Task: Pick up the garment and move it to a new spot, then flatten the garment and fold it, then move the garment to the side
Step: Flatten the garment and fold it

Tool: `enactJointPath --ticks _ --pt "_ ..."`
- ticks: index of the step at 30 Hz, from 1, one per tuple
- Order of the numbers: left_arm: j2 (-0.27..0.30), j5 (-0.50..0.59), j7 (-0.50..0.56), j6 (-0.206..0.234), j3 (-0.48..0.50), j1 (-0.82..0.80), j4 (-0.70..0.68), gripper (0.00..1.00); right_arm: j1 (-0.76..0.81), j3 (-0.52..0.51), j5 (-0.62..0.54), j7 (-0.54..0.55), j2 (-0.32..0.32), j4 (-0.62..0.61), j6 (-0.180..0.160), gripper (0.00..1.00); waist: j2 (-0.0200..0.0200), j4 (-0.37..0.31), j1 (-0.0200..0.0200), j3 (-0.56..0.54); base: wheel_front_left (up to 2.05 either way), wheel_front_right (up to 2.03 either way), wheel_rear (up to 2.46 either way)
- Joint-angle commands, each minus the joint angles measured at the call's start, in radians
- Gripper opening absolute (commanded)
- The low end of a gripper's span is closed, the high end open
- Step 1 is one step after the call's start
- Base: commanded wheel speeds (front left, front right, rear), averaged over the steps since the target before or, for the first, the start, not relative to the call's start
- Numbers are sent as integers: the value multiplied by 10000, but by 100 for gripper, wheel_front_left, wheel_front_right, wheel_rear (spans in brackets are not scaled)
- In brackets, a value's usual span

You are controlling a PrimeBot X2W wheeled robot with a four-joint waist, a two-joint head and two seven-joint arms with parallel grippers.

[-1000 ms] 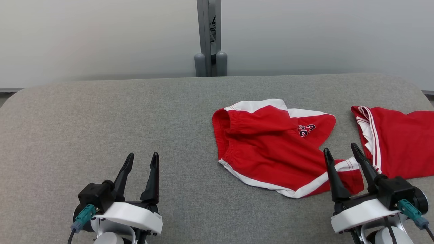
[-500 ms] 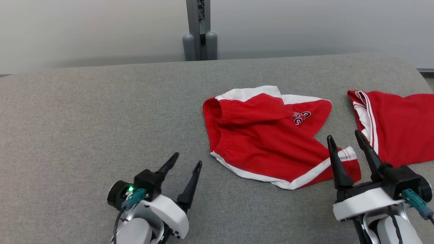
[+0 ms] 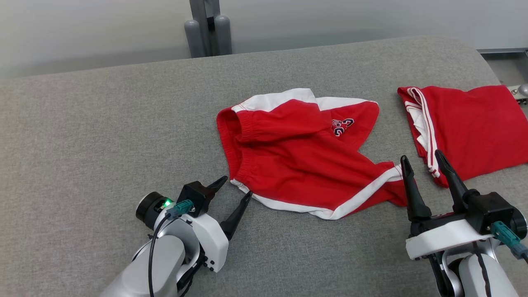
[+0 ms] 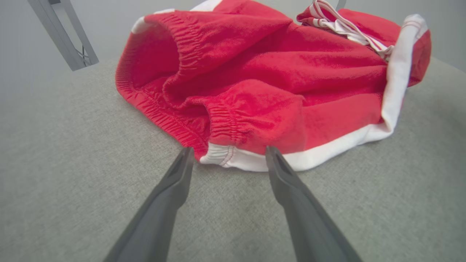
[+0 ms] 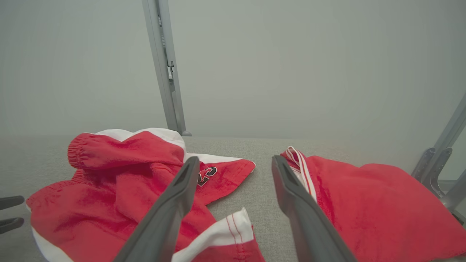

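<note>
Grey fabric covered the wide table (image 3: 103, 123) beneath me, with a pale blank wall (image 3: 82, 33) and a grey metal post (image 3: 199, 16) behind it. Crumpled red shorts (image 3: 297, 165) with white trim lay right of centre; a second red garment (image 3: 470, 123), folded flat, lay apart near the right edge. My left claw (image 3: 237, 185) stood spread just beside the shorts' waistband corner, my right claw (image 3: 420, 154) spread above a leg hem, neither pinching anything.

The garment (image 3: 297, 165) is a pair of red shorts with white side trim and a small dark logo (image 3: 342, 126) on one leg, lying all rumpled and twisted on the grey fabric table (image 3: 103, 136), elastic waistband (image 3: 239, 136) gaping open on its left end.
</note>
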Motion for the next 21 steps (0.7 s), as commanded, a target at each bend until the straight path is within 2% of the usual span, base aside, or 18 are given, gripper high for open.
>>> enactJointPath --ticks 1,15,16,17,18,19,20,21 --pt "93 -123 -31 7 -107 -229 116 100 -81 -42 -29 -53 6 -3 -2 100 0 -52 0 45 0 0 0" --pt "291 -1278 -31 5 -1641 -1105 901 99 -208 -155 -38 -54 67 90 -2 100 0 -280 0 220 0 0 0" --pt "291 -1369 -31 5 -1727 -1167 940 82 -184 -162 -42 -54 69 92 -2 100 0 -279 0 228 0 0 0" --pt "287 -1502 -31 5 -1790 -1204 965 48 -168 -173 -47 -54 67 97 -2 100 0 -273 0 235 0 0 0" --pt "283 -1642 -31 5 -1838 -1226 962 30 -161 -181 -49 -54 69 105 -2 100 0 -265 0 239 0 0 0" --pt "292 -1745 -31 5 -1899 -1256 947 6 -156 -190 -53 -54 68 115 -2 100 0 -255 0 238 0 0 0" --pt "312 -1827 -31 5 -1965 -1285 929 0 -147 -195 -49 -54 69 133 -2 100 0 -244 0 234 0 0 0" --pt "333 -1900 -31 5 -2004 -1312 904 0 -134 -190 -44 -54 70 167 -2 100 0 -233 0 233 0 0 0"
